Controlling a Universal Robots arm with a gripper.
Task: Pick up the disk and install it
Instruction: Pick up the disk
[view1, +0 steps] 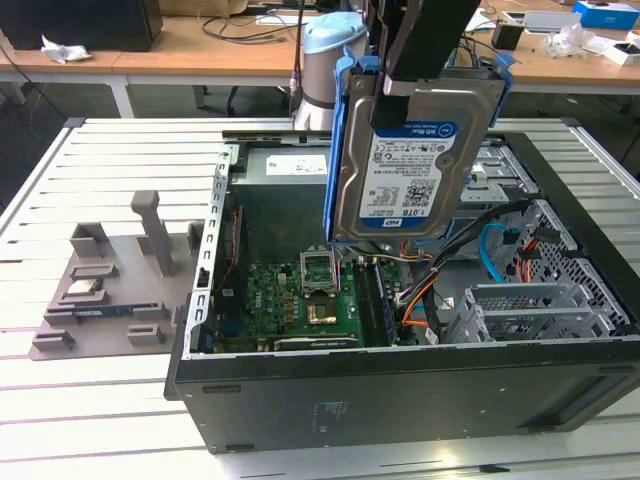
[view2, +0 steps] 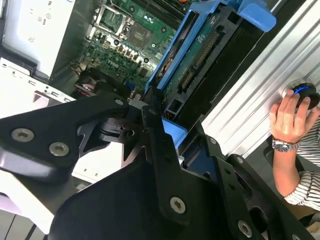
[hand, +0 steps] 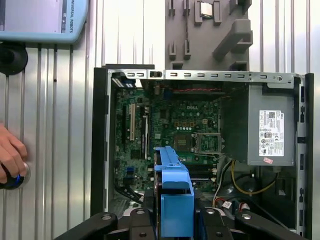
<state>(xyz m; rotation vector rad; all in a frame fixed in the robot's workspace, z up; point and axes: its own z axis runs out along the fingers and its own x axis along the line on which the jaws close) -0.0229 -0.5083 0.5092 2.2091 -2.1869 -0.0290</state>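
The gripper (view1: 420, 90) holds the disk (view1: 415, 165) upright in the air above the open computer case (view1: 400, 400), which lies on its side on the ribbed metal desk (view1: 110, 150). The fingers (hand: 212, 222) are closed on the disk's upper end, one on each side of its blue bracket. In the exterior view the silver face with the white-and-blue label is turned toward the camera. The disk touches nothing inside the case.

Below the disk lies the green motherboard (view1: 300, 300) with its empty processor socket (view1: 318, 268). Toward the exterior view's right, inside the case, orange and blue cables (view1: 420, 295) run beside the metal drive cage (view1: 530, 310). In the first wrist view the grey power supply (hand: 270, 130) with a white sticker sits at one end of the case, well apart from the disk.

A grey parts tray (view1: 110, 290) rests on the desk just beside the case, at the exterior view's left.

In the second wrist view a person's hand (view2: 290, 117), with a wristwatch and a striped sleeve, rests on a round black knob (view2: 306, 94) set in the desk.
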